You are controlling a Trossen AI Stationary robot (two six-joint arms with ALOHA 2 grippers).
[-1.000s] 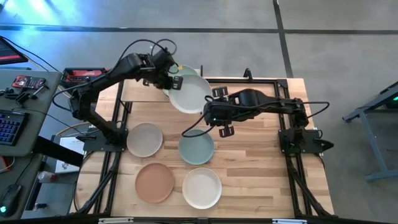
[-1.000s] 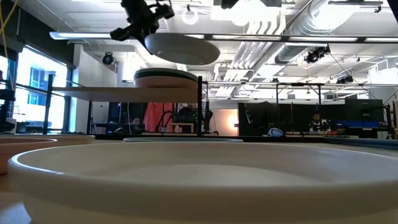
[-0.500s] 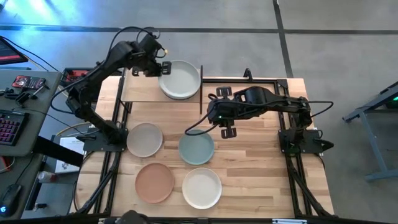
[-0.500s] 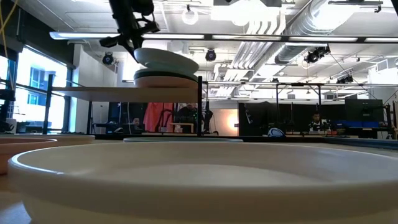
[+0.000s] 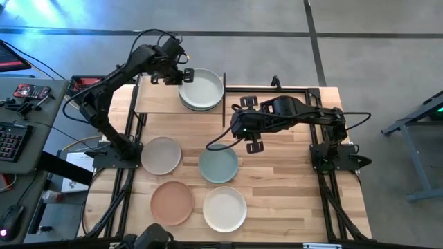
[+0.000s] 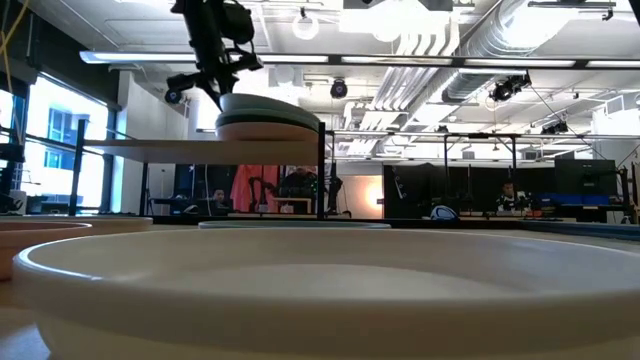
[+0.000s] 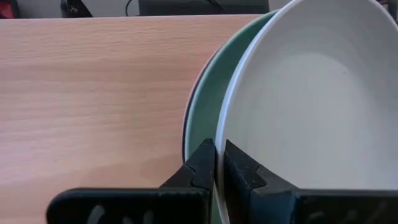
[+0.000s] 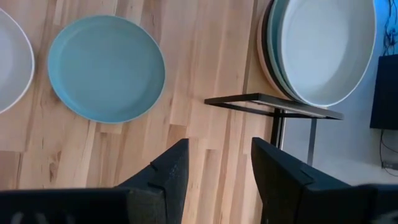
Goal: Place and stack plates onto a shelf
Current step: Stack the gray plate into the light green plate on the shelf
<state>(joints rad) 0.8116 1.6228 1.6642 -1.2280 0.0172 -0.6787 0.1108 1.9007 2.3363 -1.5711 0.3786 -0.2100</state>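
Spanning most of the high view, the butcher-block tabletop (image 5: 277, 180) is seen carrying everything else. At its far edge, toward the left arm's side, the raised light-wood shelf (image 5: 158, 102) is set on thin black legs. A stack of plates is seated at the shelf's right end, topped by the pale grey-green plate (image 5: 201, 88); beneath it a green plate (image 7: 202, 106) is exposed along one edge in the left wrist view, and a pink rim (image 8: 261, 46) and a black rim are made out lower in the stack in the right wrist view. The top plate is laid slightly off-centre on the stack.

Four more plates are spread singly on the tabletop, well apart from the shelf: a grey-beige plate (image 5: 161, 154) on the left, a pale blue-green plate (image 5: 219, 164) near the middle, a terracotta plate (image 5: 172, 203) and a cream plate (image 5: 225, 209) nearest the front edge.

The left gripper (image 7: 218, 163) is held at the left rim of the pale grey-green plate, its fingers pinched together on that rim. The right gripper (image 8: 217, 162) is held over the bare tabletop between the shelf and the pale blue-green plate, its fingers partly open with nothing between them.
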